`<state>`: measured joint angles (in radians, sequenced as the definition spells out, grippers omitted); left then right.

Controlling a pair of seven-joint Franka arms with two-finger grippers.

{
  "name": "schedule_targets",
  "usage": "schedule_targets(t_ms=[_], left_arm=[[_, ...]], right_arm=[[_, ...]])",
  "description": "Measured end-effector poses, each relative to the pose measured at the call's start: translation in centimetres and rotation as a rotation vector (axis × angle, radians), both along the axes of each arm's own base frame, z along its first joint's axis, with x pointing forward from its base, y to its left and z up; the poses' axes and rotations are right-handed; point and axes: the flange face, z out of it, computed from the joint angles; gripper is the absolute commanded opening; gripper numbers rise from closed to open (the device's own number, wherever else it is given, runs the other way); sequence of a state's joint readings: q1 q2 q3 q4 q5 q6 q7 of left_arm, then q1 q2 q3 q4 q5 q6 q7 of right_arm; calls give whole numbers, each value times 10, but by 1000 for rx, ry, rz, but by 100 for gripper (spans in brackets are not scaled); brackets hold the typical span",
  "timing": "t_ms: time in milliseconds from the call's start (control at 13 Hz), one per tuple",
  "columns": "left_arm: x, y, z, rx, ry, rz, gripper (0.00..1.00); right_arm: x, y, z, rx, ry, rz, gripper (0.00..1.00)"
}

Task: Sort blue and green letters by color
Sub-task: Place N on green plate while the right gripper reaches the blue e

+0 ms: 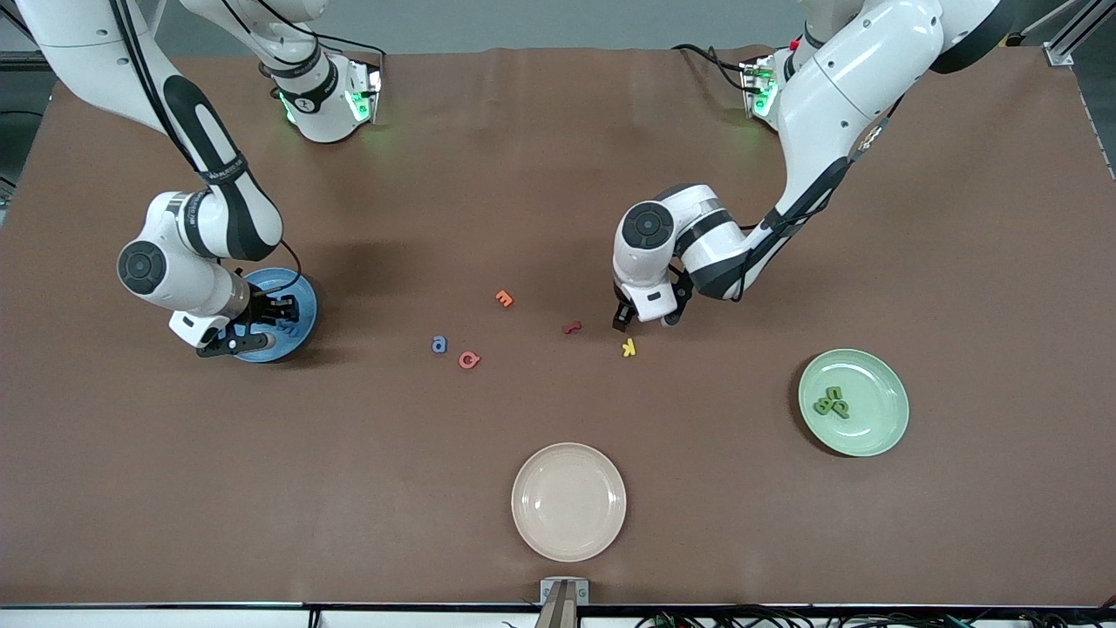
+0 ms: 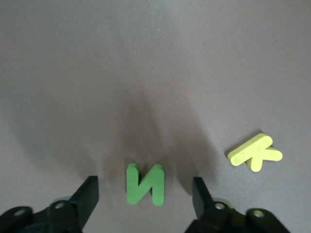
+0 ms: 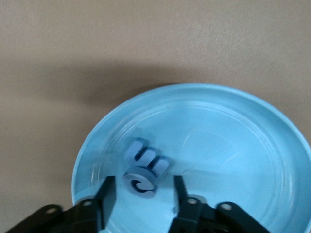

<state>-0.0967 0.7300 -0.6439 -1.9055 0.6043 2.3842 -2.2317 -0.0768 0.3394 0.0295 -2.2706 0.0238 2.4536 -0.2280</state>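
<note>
Left gripper [image 2: 144,194] low over the table [image 1: 558,174], jaws apart and straddling a green letter N [image 2: 145,185] that lies flat between the fingers [image 2: 87,196], not yet pinched; just beside it, the yellow K [image 2: 255,152], near enough to be nudged by a careless closing.

Right gripper [image 3: 142,194] over the blue plate [image 3: 252,126], jaws parted with nothing between the fingers [image 3: 108,194]; two blue letters [image 3: 144,167] resting in the plate just under them, one stacked partly on the other.

Handling, as a judgement: small flat letters, probably foam or light plastic, almost weightless, fairly stiff, not fragile; likely to slide or flip if only one finger touches first; best taken across the two upright strokes of the N, edge to edge, fingers low to the table and squared to the letter; light squeeze enough.

Count, taking the blue plate as landmark: two blue letters seen in it, with part of the plate hidden under the gripper; one blue letter a [image 1: 439,344] on the table toward the left arm's end from it, beside an orange letter [image 1: 504,298] and two red ones [image 1: 469,359] [image 1: 572,328]; farther that way the green N, the yellow K, then the green plate [image 1: 876,427] with about three green letters [image 1: 831,402] clustered in it, exact number hard to tell; one cream plate [image 1: 568,532], bare, nearest the front camera.
</note>
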Motion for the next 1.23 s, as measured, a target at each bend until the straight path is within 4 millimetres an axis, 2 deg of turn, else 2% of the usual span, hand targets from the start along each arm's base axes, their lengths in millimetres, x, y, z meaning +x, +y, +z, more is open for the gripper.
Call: schedule_targets(t_ms=[77, 153, 307, 384, 460, 614, 767, 920, 1074, 1227], left_arm=[[1, -1, 0, -8, -4, 4, 19], [2, -1, 1, -14, -9, 6, 3], [4, -2, 4, -17, -17, 4, 0], [5, -2, 7, -12, -29, -6, 0], [9, 0, 10, -7, -48, -16, 0], [32, 11, 29, -7, -96, -39, 0], [71, 47, 61, -4, -147, -79, 0], [108, 102, 86, -4, -174, -125, 0], [133, 160, 93, 12, -163, -190, 0], [150, 214, 91, 40, -132, -271, 0]], right_arm=[[-1, 1, 4, 1, 13, 1, 95], [-2, 2, 10, 2, 18, 3, 95], [0, 10, 22, -2, 5, -9, 95], [2, 20, 26, -9, -2, -42, 95], [5, 35, 29, -18, -8, -82, 95], [12, 79, 38, -39, -28, -175, 95], [19, 129, 46, -48, -53, -242, 95], [25, 178, 43, -55, -62, -291, 95], [27, 220, 32, -60, -60, -312, 95], [28, 259, 18, -64, -58, -319, 95]])
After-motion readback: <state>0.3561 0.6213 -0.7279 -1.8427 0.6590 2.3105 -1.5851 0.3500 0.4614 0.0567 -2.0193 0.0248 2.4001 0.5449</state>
